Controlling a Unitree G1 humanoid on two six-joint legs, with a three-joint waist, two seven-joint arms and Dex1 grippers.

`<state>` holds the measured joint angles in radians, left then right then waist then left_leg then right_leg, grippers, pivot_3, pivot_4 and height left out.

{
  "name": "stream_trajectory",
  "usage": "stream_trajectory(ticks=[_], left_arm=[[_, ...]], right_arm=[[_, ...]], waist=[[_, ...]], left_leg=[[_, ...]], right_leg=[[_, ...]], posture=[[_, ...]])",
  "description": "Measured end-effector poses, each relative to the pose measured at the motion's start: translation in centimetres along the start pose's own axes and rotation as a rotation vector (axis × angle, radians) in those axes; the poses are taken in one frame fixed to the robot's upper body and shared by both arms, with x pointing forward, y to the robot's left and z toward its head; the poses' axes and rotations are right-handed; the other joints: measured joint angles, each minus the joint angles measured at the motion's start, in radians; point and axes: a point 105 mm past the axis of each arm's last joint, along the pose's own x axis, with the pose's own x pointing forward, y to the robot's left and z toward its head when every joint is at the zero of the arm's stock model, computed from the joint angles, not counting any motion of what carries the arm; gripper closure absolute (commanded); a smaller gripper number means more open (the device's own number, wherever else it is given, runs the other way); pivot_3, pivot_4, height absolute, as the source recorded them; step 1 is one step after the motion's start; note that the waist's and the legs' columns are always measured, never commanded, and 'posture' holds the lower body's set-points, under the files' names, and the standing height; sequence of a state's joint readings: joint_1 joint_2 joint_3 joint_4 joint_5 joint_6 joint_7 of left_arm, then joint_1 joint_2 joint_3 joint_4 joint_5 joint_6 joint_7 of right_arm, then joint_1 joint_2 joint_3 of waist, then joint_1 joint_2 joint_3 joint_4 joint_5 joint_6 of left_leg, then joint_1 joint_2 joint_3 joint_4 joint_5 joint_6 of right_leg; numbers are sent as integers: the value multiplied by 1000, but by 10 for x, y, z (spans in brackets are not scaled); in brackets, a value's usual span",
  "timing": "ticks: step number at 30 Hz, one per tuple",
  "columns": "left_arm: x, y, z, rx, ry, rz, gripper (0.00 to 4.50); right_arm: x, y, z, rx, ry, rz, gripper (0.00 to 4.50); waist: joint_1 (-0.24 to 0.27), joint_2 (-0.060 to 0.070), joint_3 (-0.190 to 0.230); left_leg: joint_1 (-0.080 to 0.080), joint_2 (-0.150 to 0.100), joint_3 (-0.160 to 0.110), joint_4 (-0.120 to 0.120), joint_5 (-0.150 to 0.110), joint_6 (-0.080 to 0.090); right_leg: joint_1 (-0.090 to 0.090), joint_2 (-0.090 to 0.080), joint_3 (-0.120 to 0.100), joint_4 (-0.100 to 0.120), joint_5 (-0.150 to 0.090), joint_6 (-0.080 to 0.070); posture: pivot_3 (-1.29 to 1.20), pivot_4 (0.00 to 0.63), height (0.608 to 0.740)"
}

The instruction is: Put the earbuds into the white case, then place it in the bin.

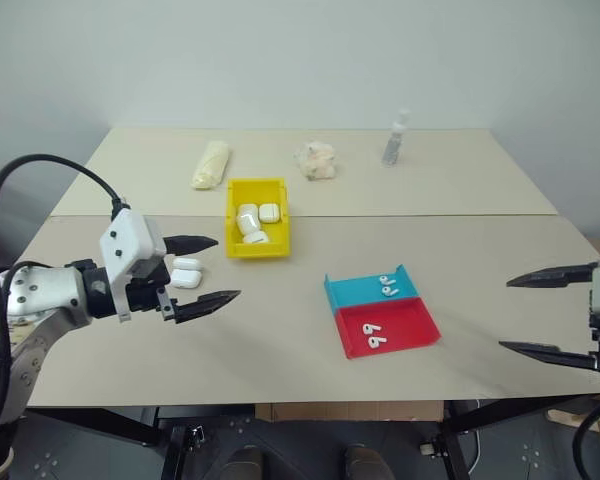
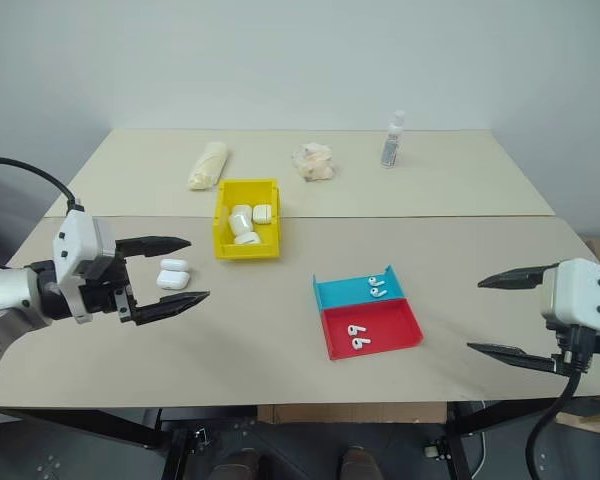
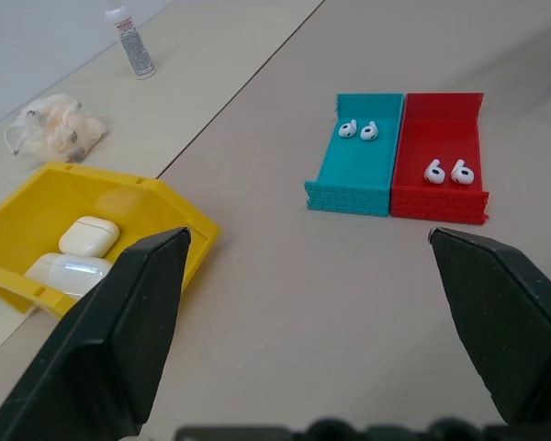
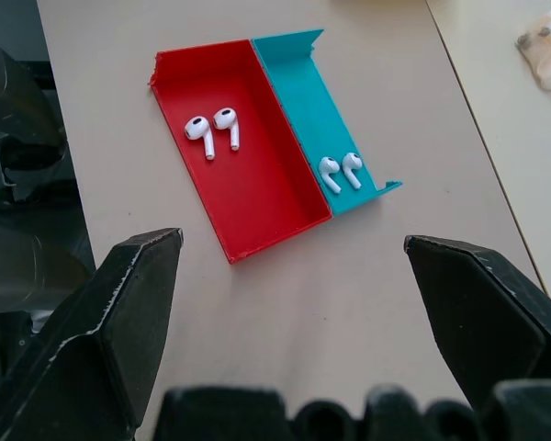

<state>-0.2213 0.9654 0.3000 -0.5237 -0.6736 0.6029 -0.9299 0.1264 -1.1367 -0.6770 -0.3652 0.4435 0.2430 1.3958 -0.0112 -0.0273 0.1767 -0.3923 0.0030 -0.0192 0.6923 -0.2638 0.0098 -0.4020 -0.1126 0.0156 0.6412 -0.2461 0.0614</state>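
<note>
Two white cases (image 2: 172, 274) lie on the counter (image 2: 280, 330), seen between the spread fingers of the empty left gripper (image 2: 170, 270). Just beyond them the yellow bin (image 2: 247, 232) holds three more cases. Two pairs of earbuds (image 2: 378, 286) rest in the blue-and-red tray (image 2: 368, 316), well left of the right gripper (image 2: 505, 314), which is released and empty too.

The bin (image 1: 257, 217) is bright yellow and the cases (image 1: 257, 215) in it glossy white. The tray (image 1: 382, 314) is teal on its far half and red on its near half, with white earbuds (image 1: 374, 339) in each. The table (image 1: 280, 330) is plain beige.
</note>
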Motion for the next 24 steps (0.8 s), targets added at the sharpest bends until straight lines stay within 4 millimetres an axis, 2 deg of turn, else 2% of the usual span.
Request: stream_trajectory(ticks=[12, 15, 20, 24], left_arm=[[-2, 7, 1, -24, 23, 54, 0], [0, 14, 2, -24, 57, 121, 0], [9, 29, 1, -65, 235, 321, 0], [4, 34, 0, -197, 436, 362, 0]], right_arm=[[7, 3, 1, -4, -20, 0, 40], [9, 4, 0, -3, -23, 0, 40], [12, 3, 1, -4, -31, -17, 40], [17, 5, 1, 0, -42, -20, 40]], waist=[[0, 0, 0], [0, 0, 0], [6, -1, 0], [5, -1, 0]], left_leg=[[0, 0, 0, 0, 0, 0], [0, 0, -1, 0, 0, 0], [0, -1, -2, 1, 0, 0], [0, -1, -2, 1, 0, 0]], right_leg=[[0, 0, 0, 0, 0, 0], [0, 0, 0, 0, 0, 0], [1, 0, -1, 1, 0, 0], [1, 0, 0, 1, -1, 1]], posture=[[0, 150, 740], [0, 150, 740], [0, 150, 740], [0, 150, 740]])
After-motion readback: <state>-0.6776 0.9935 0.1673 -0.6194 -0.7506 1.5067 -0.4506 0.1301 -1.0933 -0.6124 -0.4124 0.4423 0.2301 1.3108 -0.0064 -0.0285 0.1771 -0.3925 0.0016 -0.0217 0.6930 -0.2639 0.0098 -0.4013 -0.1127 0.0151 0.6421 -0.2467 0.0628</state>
